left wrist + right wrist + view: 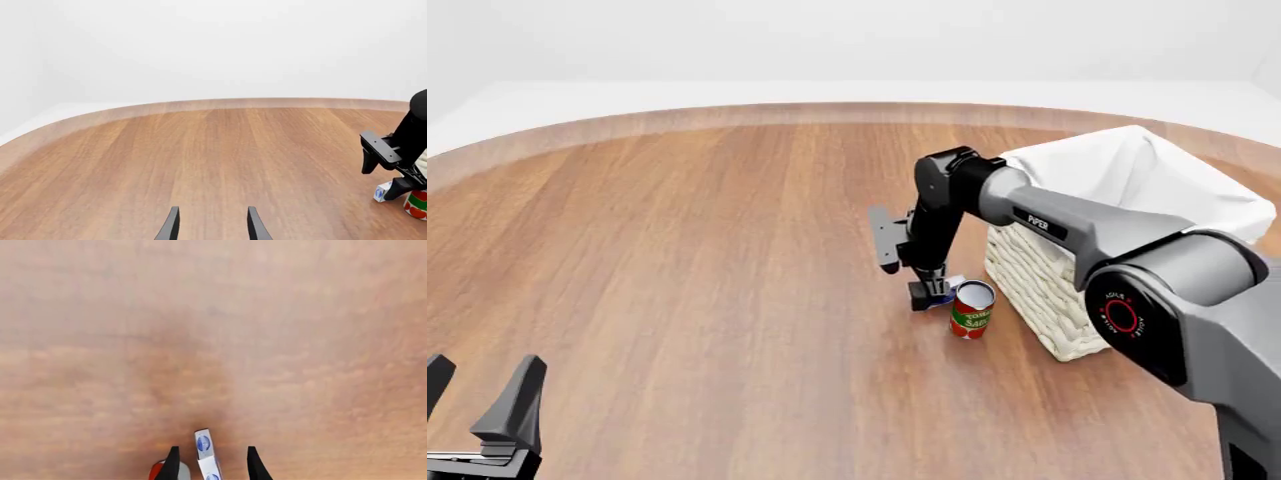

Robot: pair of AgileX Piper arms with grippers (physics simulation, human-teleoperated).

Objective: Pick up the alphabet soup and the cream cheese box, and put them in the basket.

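Right wrist view: cream cheese box standing on edge between the right gripper fingertips, jaws parted, nothing clamped yet. Red can just beside. Best closing squarely on the flat faces, lifting straight, then crossing to the basket.

The table looks like smooth matt wood; the basket is rough wicker (white cloth liner).

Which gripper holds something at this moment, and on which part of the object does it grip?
The left gripper is open and holds nothing. The right gripper straddles the cream cheese box across its thin sides, but a closed grip cannot be confirmed.
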